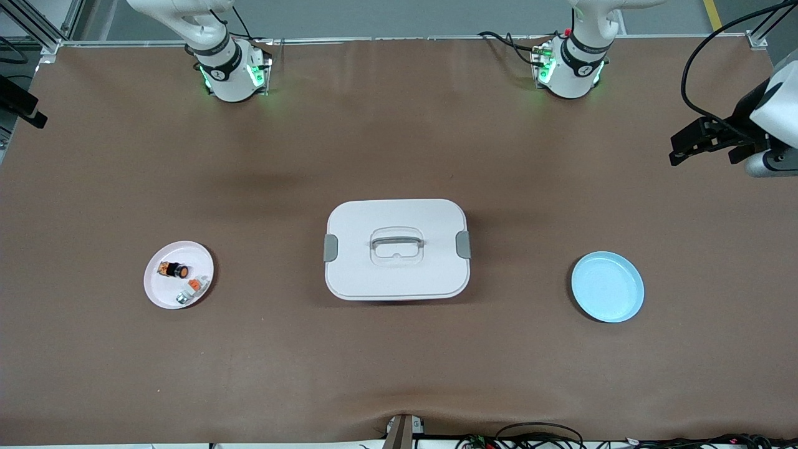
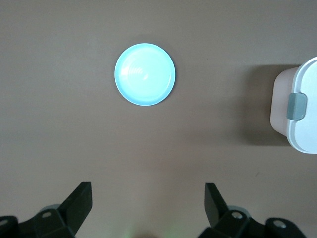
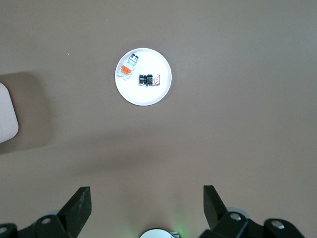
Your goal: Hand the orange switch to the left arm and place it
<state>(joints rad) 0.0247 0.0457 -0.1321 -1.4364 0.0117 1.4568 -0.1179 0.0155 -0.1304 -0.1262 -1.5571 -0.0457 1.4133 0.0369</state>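
Observation:
The orange switch point(image 1: 174, 270) point(image 3: 148, 79) lies on its side on a small white plate point(image 1: 157, 292) point(image 3: 144, 97) toward the right arm's end of the table. The white box point(image 1: 361, 218) point(image 2: 303, 134), with grey side clips and a recessed handle, stands in the middle of the table. High over the table, my right gripper point(image 3: 146, 189) is open and empty, with the plate and switch well below it. My left gripper point(image 2: 147, 187) is also open and empty, high over bare table beside a light blue plate point(image 1: 608, 287) point(image 2: 144, 74). Both grippers show in the front view.
A white-and-orange connector point(image 1: 197, 284) point(image 3: 127, 72) shares the white plate. The blue plate sits toward the left arm's end of the table. My black left gripper reaches in over that end's edge. Cables run along the table edge nearest the front camera.

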